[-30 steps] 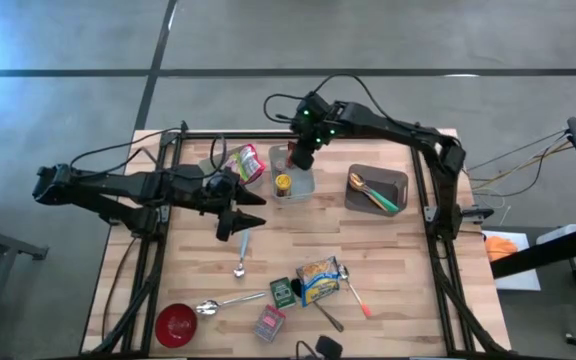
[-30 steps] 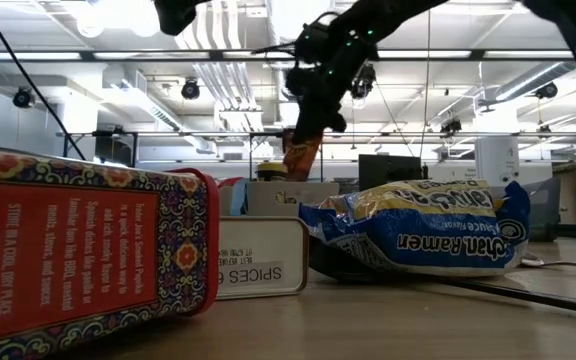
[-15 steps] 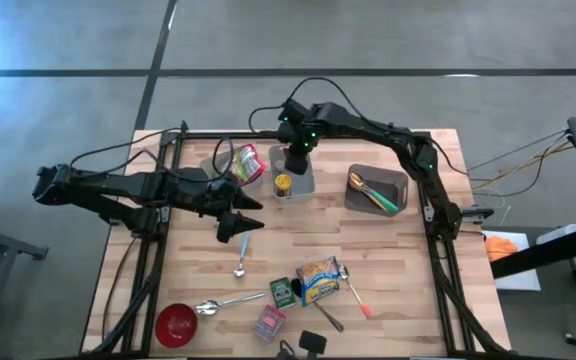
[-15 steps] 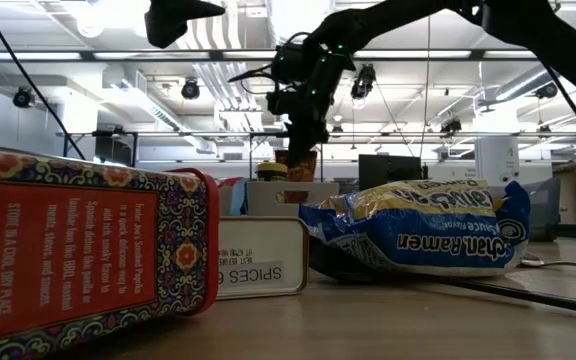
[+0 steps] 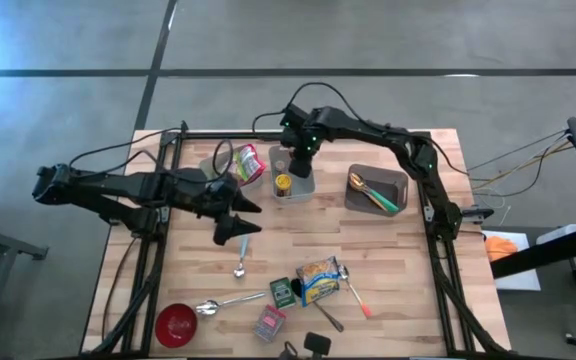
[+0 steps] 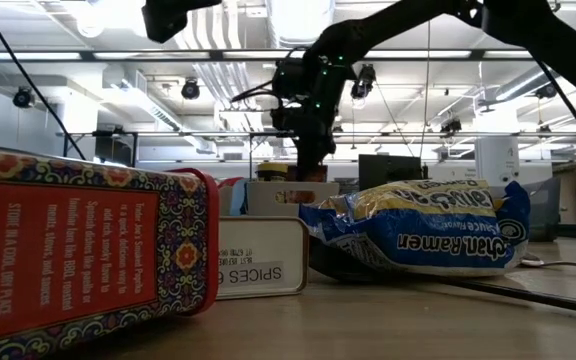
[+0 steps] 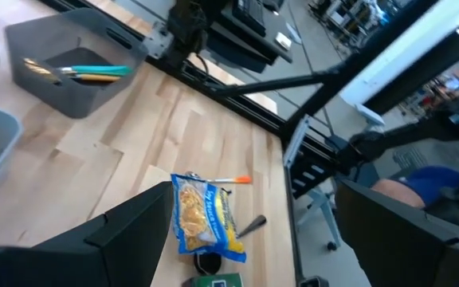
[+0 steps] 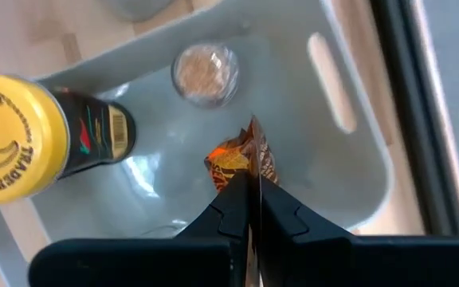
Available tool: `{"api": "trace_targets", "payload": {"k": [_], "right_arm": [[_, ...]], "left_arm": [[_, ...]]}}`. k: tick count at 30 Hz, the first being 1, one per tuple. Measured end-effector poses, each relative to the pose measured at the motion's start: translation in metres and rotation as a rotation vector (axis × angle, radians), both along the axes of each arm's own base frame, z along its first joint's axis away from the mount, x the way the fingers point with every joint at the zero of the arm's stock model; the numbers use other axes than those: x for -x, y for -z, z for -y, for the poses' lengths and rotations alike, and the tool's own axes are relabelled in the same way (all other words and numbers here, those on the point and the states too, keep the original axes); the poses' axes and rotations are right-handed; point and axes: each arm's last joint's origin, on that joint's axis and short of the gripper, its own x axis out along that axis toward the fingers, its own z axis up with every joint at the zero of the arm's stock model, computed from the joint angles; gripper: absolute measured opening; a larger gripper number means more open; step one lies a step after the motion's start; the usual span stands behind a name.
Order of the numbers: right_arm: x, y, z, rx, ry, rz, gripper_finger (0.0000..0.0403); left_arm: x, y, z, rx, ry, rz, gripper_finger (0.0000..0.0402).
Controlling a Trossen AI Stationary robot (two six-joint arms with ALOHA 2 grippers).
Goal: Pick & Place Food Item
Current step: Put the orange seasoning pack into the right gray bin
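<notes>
Where bin (image 8: 349, 171) walls close: R gripper (image 8: 248, 209) w/ packet (image 8: 237, 159).

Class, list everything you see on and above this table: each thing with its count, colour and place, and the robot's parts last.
Clear bin: one, far middle of table.
Yellow-lidded jar: one, in clear bin.
Snack packet: one, orange-brown, pinched over clear bin.
Grey bin: one, far right, holding utensils.
Ramen packet: one, blue-yellow, near middle.
Red bowl: one, near left corner.
Spoons: two, silver, near left.
Left claw: open, empty, hovering left of centre.
Right claw: shut on snack packet.
</notes>
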Motion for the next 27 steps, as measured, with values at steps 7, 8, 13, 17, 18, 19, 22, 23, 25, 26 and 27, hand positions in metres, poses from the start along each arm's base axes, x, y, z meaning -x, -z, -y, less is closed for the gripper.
{"api": "trace_targets", "payload": {"k": [7, 8, 13, 17, 18, 19, 22, 23, 25, 26, 27], "right_arm": [[0.0001, 0.0061, -0.0015, -0.006, 0.002, -0.009, 0.0008], [-0.0001, 0.0062, -0.002, -0.006, 0.001, -0.01, 0.0008], [-0.0009, 0.0062, -0.004, -0.031, -0.019, 0.002, 0.0008], [-0.0017, 0.0061, -0.0055, -0.031, -0.018, 0.002, 0.0008], [-0.0017, 0.0062, -0.0057, -0.031, -0.018, 0.001, 0.0008], [-0.0015, 0.0064, -0.0058, -0.032, -0.018, -0.001, 0.0008], [-0.001, 0.0068, -0.006, -0.039, -0.017, -0.004, 0.001], [-0.001, 0.0068, -0.006, -0.039, -0.017, -0.005, 0.0014], [-0.0011, 0.0068, -0.0062, -0.041, -0.018, -0.004, 0.0029], [-0.0011, 0.0068, -0.0062, -0.042, -0.018, -0.003, 0.004], [-0.0013, 0.0068, -0.0065, -0.047, -0.02, -0.001, 0.0053]], "left_arm": [[0.0002, 0.0, 0.0015, -0.001, 0.012, 0.0, 0.0353], [0.0002, 0.0, 0.0015, -0.001, 0.012, 0.0, 0.0353], [0.0002, 0.0, 0.0016, -0.003, 0.013, 0.001, 0.0353], [0.0002, 0.0, 0.0016, -0.003, 0.013, 0.001, 0.0353], [0.0002, 0.0, 0.0016, -0.003, 0.013, 0.0, 0.0353], [0.0002, 0.0, 0.0016, -0.003, 0.013, 0.0, 0.0353], [0.0002, 0.0002, 0.0016, -0.003, 0.013, 0.0, 0.0353], [0.0002, 0.0002, 0.0016, -0.003, 0.013, 0.0, 0.0353], [0.0002, 0.0002, 0.0016, -0.003, 0.013, 0.0, 0.0353], [0.0002, 0.0002, 0.0016, -0.004, 0.013, 0.0, 0.0353], [0.0002, 0.0002, 0.0016, -0.003, 0.013, 0.0, 0.0353]]}}
